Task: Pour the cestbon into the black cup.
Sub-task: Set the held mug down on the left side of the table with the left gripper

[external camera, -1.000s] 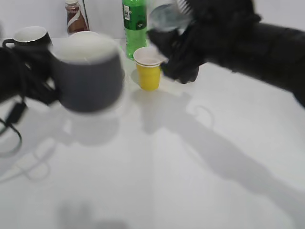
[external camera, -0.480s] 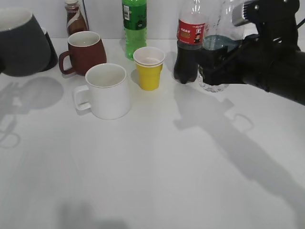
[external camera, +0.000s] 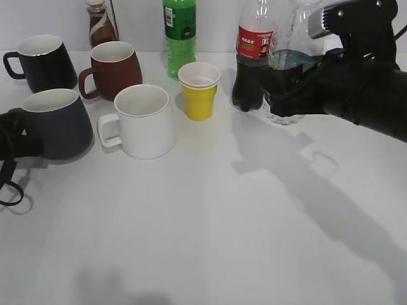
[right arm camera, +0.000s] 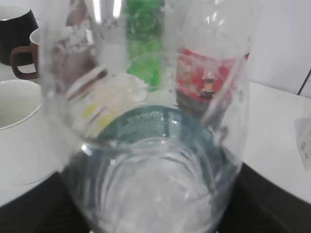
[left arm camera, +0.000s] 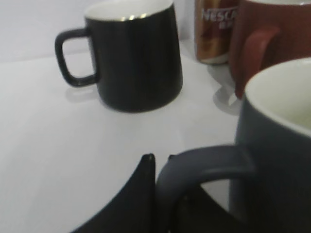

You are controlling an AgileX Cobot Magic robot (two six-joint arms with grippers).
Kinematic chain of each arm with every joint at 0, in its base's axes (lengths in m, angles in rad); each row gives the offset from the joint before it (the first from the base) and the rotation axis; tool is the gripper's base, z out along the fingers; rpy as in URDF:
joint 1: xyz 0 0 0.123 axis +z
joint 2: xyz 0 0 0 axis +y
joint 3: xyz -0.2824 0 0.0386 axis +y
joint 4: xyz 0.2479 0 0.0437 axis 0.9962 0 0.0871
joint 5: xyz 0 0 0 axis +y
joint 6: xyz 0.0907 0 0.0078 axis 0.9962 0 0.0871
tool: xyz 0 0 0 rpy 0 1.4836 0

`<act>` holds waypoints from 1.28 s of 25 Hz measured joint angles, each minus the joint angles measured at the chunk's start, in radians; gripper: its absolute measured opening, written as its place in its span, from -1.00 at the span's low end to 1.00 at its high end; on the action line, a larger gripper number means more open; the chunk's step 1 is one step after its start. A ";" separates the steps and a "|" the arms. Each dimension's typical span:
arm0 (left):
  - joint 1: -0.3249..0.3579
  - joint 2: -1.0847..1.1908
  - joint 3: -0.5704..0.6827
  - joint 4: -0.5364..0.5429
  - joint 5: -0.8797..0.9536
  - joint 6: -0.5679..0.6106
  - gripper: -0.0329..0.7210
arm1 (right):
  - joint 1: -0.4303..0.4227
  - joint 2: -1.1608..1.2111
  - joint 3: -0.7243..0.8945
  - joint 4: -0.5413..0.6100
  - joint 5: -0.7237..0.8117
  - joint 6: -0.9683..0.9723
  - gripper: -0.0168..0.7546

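Note:
The black cup (external camera: 57,124), a matte charcoal mug with a white inside, stands on the table at the left. My left gripper (external camera: 14,136) is shut on its loop handle. In the left wrist view the handle (left arm camera: 204,164) sits between the jaws (left arm camera: 163,160). The cestbon (external camera: 294,60), a clear bottle with a dark green label, stands upright at the right, just right of the cola bottle (external camera: 254,57). My right gripper (external camera: 280,92) is shut around its lower part. The cestbon fills the right wrist view (right arm camera: 146,145) and holds some water.
A white mug (external camera: 143,121) stands right of the black cup and a yellow paper cup (external camera: 199,92) behind it. At the back stand a glossy black mug (external camera: 44,60), a brown-red mug (external camera: 114,67), a coffee bottle (external camera: 100,22) and a green soda bottle (external camera: 179,32).
The black cup, held high over the table, swung left and came down onto the table at the left. The right arm drew back right with the cestbon, which now stays upright.

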 joint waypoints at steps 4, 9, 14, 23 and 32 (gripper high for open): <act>0.000 0.018 -0.002 0.004 -0.030 0.000 -0.82 | 0.000 0.000 0.000 0.000 0.000 0.001 0.24; 0.000 0.021 0.011 0.011 -0.048 -0.001 -0.82 | 0.000 0.000 0.000 0.000 0.000 0.001 0.24; 0.000 0.021 0.034 0.026 -0.059 -0.004 -0.68 | 0.000 0.000 0.000 0.000 0.000 0.001 0.24; 0.000 -0.009 0.081 0.038 -0.063 -0.008 -0.38 | 0.000 0.000 0.000 0.000 0.000 0.001 0.24; 0.000 -0.079 0.142 0.042 -0.060 -0.008 -0.25 | 0.000 0.002 0.000 0.000 0.007 0.001 0.24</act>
